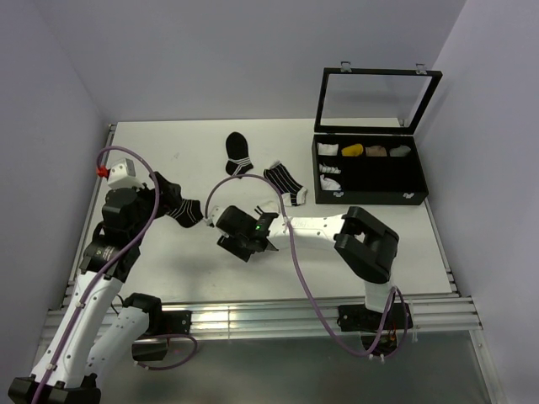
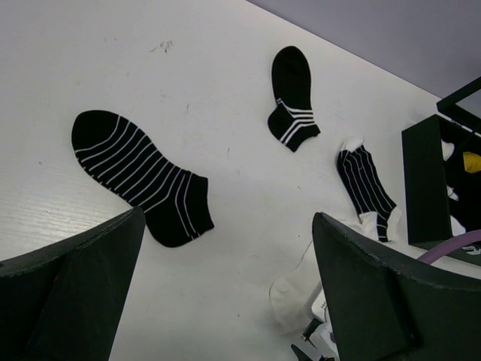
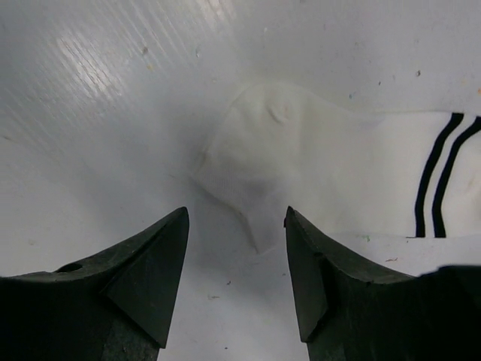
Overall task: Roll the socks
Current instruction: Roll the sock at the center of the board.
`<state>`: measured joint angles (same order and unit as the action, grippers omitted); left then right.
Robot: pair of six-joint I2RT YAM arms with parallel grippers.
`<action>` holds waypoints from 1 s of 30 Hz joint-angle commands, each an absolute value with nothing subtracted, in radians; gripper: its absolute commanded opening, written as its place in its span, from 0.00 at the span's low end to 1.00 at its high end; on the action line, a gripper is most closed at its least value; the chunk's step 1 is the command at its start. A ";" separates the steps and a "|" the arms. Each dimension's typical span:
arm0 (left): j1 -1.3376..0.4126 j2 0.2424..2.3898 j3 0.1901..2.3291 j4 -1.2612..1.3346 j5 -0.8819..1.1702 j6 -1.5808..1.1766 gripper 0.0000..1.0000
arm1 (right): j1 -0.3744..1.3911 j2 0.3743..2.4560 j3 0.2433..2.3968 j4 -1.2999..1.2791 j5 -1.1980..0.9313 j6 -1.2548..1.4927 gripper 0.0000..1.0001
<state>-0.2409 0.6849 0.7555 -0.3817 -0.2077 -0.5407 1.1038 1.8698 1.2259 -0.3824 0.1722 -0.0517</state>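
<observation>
Light is bright, even and diffuse, coming from above. In the overhead view the arms (image 1: pixel 320 227) cast only faint, soft shadows on the table (image 1: pixel 168 278). From the right wrist, a glare streak crosses the ribbed table ahead and left of the right pincer (image 3: pixel 236 212). The white sock (image 3: pixel 301 165) just ahead of its tips nearly washes out against the surface, with only weak grey shading on its folds. The pincer's fingers (image 3: pixel 135 286) are dark and slightly soft. From the left wrist, everything ahead of the left pincer (image 2: pixel 229 216) is sharp, and its own fingers (image 2: pixel 75 301) are near-black with detail lost.
</observation>
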 commanded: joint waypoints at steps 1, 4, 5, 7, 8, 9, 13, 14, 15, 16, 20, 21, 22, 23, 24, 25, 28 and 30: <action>-0.235 0.687 0.753 -0.362 -0.213 -0.549 1.00 | 1.112 1.870 1.290 -0.351 0.149 -0.087 0.61; -0.233 0.693 0.755 -0.362 -0.206 -0.548 1.00 | 1.112 1.873 1.289 -0.348 0.147 -0.087 0.61; -0.232 0.695 0.756 -0.364 -0.206 -0.548 0.99 | 1.114 1.875 1.289 -0.348 0.146 -0.087 0.61; -0.232 0.701 0.758 -0.364 -0.201 -0.549 0.99 | 1.112 1.881 1.289 -0.350 0.134 -0.087 0.60; -0.232 0.704 0.756 -0.365 -0.199 -0.548 0.99 | 1.114 1.887 1.289 -0.350 0.132 -0.086 0.59; -0.232 0.706 0.758 -0.364 -0.198 -0.546 0.99 | 1.112 1.890 1.287 -0.348 0.132 -0.081 0.58; -0.232 0.707 0.758 -0.367 -0.193 -0.548 0.99 | 1.114 1.901 1.270 -0.330 0.118 -0.072 0.58; -0.232 0.707 0.758 -0.365 -0.195 -0.546 1.00 | 1.114 1.908 1.267 -0.330 0.115 -0.072 0.57; -0.232 0.707 0.758 -0.365 -0.196 -0.546 0.99 | 1.114 1.913 1.264 -0.328 0.115 -0.069 0.56; -0.232 0.709 0.759 -0.365 -0.195 -0.546 1.00 | 1.112 1.916 1.258 -0.325 0.115 -0.069 0.56; -0.232 0.710 0.758 -0.367 -0.193 -0.546 1.00 | 1.112 1.933 1.233 -0.305 0.112 -0.064 0.56; -0.232 0.710 0.758 -0.365 -0.193 -0.548 0.99 | 1.112 1.933 1.229 -0.302 0.109 -0.063 0.56; -0.232 0.712 0.758 -0.367 -0.193 -0.546 1.00 | 1.112 1.936 1.223 -0.295 0.106 -0.061 0.56; -0.232 0.713 0.758 -0.365 -0.193 -0.548 1.00 | 1.112 1.940 1.221 -0.295 0.106 -0.060 0.54; -0.232 0.712 0.758 -0.365 -0.193 -0.546 1.00 | 1.112 1.942 1.220 -0.293 0.106 -0.057 0.54; -0.232 0.713 0.758 -0.367 -0.193 -0.548 0.99 | 1.112 1.947 1.218 -0.291 0.106 -0.055 0.54; -0.232 0.715 0.758 -0.365 -0.193 -0.546 0.99 | 1.112 1.957 1.213 -0.291 0.103 -0.051 0.51; -0.232 0.716 0.758 -0.365 -0.193 -0.546 1.00 | 1.112 1.960 1.210 -0.288 0.098 -0.041 0.48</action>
<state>-0.2348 0.7120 0.7555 -0.3824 -0.2058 -0.5407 1.1038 1.9285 1.2346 -0.2996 0.1089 -0.0608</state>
